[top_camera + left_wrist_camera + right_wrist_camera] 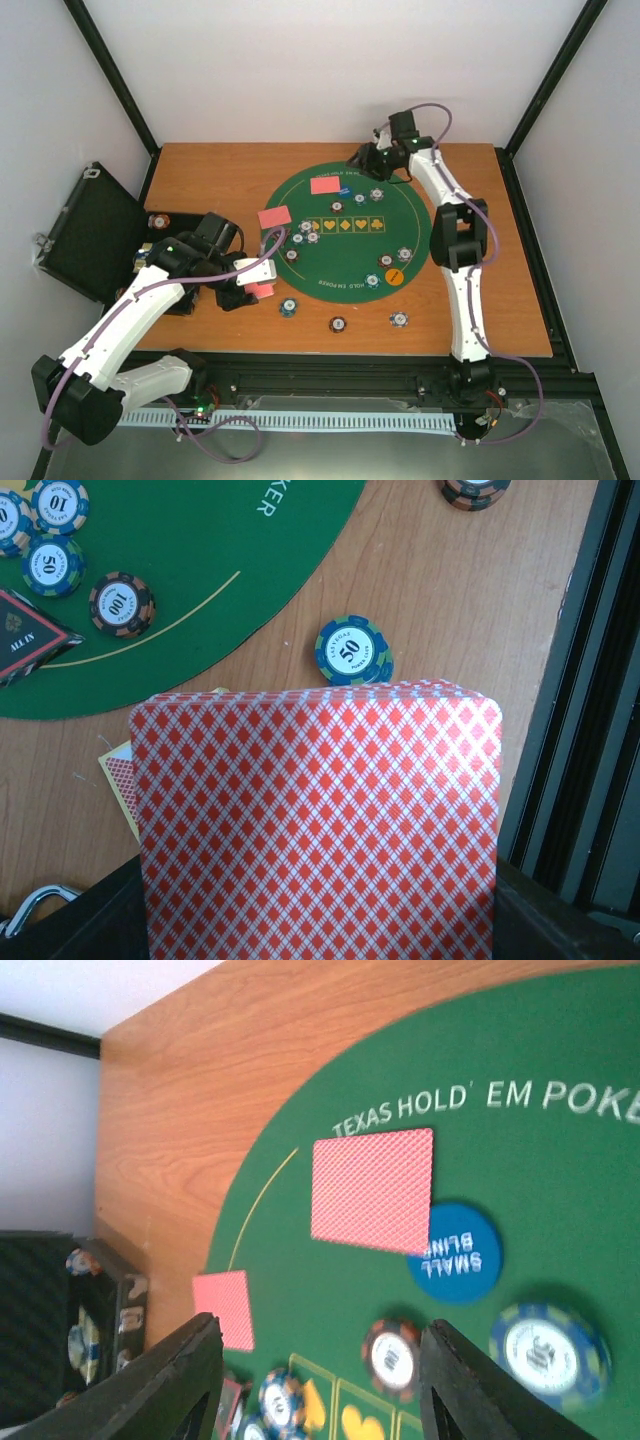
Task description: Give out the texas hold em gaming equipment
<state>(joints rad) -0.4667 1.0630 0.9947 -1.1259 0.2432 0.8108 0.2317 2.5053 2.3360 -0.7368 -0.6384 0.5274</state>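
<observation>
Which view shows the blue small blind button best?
Right wrist: the small blind button sits close, lettering readable. Top external shows it only as a blue speck; left wrist does not show it.

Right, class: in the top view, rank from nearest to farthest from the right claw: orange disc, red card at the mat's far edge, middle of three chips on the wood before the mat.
1. Red card, far edge of the mat, close to the right claw.
2. Orange disc, mat's near right.
3. Middle chip, on the table before the mat.
</observation>
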